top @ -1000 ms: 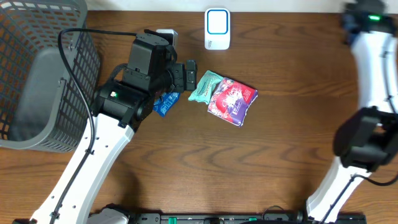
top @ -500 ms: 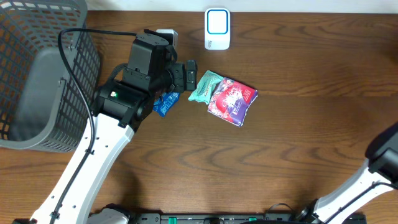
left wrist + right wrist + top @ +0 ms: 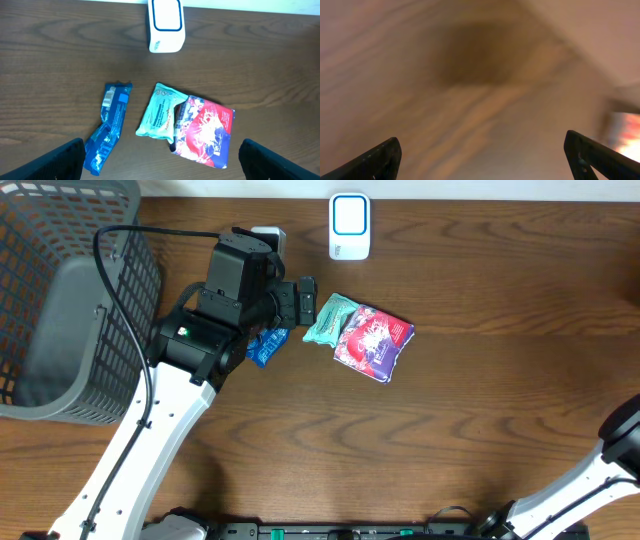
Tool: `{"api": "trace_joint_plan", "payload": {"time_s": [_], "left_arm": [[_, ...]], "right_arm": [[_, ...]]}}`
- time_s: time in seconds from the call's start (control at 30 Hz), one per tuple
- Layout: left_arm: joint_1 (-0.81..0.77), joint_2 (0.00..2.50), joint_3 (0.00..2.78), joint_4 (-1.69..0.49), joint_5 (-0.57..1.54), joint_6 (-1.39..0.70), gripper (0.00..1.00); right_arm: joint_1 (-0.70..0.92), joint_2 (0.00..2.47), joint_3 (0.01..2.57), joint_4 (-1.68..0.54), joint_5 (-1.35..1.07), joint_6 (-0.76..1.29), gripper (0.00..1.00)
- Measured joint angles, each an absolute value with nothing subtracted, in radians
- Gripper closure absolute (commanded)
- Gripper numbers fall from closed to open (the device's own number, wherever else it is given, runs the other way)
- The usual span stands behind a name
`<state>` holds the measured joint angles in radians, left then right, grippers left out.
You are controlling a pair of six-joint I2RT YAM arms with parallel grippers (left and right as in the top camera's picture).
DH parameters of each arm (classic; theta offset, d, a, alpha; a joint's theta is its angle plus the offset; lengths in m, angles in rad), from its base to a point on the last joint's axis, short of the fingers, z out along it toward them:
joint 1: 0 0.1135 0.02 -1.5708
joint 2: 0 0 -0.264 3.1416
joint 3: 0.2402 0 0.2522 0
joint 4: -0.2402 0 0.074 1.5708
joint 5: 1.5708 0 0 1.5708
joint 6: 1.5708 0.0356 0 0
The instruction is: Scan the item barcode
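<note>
Looking down on a dark wooden table (image 3: 470,410), the overhead view shows a white barcode scanner (image 3: 349,225) with a blue-outlined window at the far edge. Everything else is placed from that scanner.

Three snack packets lie flat on the wood just nearer than the scanner, and none is held. A teal packet (image 3: 159,111) sits almost straight in front of the scanner. A red and purple packet (image 3: 205,131) lies to the right of the teal one, touching it and overlapping its edge. A narrow blue packet (image 3: 109,127) lies to the scanner's front left, apart from the teal packet and angled. From overhead it is partly hidden under the left arm.

The left gripper (image 3: 161,155) hangs over the packets, left of the scanner. Its jaws are spread wide and released, with nothing between them. In the left wrist view only the two black fingertips (image 3: 65,157) show, at the bottom corners.

The right gripper (image 3: 482,150) is likewise released, its black tips at the bottom corners of its own view and nothing between them. That view is smeared to tan and brown blur, so what lies beneath cannot be told. Overhead, only part of the right arm (image 3: 610,465) shows, far to the scanner's front right.

A grey wire basket (image 3: 60,300) stands far to the scanner's left.
</note>
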<state>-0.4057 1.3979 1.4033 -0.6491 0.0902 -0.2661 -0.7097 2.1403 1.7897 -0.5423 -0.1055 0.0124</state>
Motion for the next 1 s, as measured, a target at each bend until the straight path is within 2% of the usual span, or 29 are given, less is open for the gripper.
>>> {"api": "trace_joint_plan", "payload": {"time_s": [0.2, 0.3, 0.43, 0.47, 0.57, 0.63, 0.77, 0.97, 1.0], "left_arm": [[-0.406, 1.398, 1.403, -0.649, 0.09, -0.266, 0.02], [-0.406, 1.398, 1.403, -0.649, 0.09, -0.266, 0.02], [-0.406, 1.398, 1.404, -0.649, 0.09, -0.266, 0.02], [-0.406, 1.398, 1.403, -0.649, 0.09, -0.266, 0.02], [-0.406, 1.398, 1.403, -0.649, 0.09, -0.266, 0.02], [-0.406, 1.398, 1.403, -0.649, 0.09, -0.266, 0.02], [-0.406, 1.398, 1.403, -0.649, 0.09, -0.266, 0.02], [-0.406, 1.398, 1.403, -0.649, 0.09, -0.266, 0.02], [-0.406, 1.398, 1.403, -0.649, 0.09, -0.266, 0.02]], "right_arm": [[-0.605, 2.14, 1.79, -0.644, -0.275, 0.046, 0.01], [-0.53, 2.14, 1.79, -0.727, -0.308, 0.056, 0.05], [-0.438, 2.14, 1.789, -0.817, -0.326, 0.06, 0.36], [-0.414, 2.14, 1.789, -0.842, -0.33, 0.061, 0.39], [-0.343, 2.14, 1.789, -0.907, -0.332, 0.068, 0.61], [-0.303, 2.14, 1.789, -0.933, -0.316, 0.076, 0.57], [-0.262, 2.14, 1.789, -0.945, -0.184, 0.189, 0.42], [-0.337, 2.14, 1.789, -0.929, 0.145, 0.293, 0.23], [-0.36, 2.14, 1.789, -0.925, 0.22, 0.302, 0.23]]}}
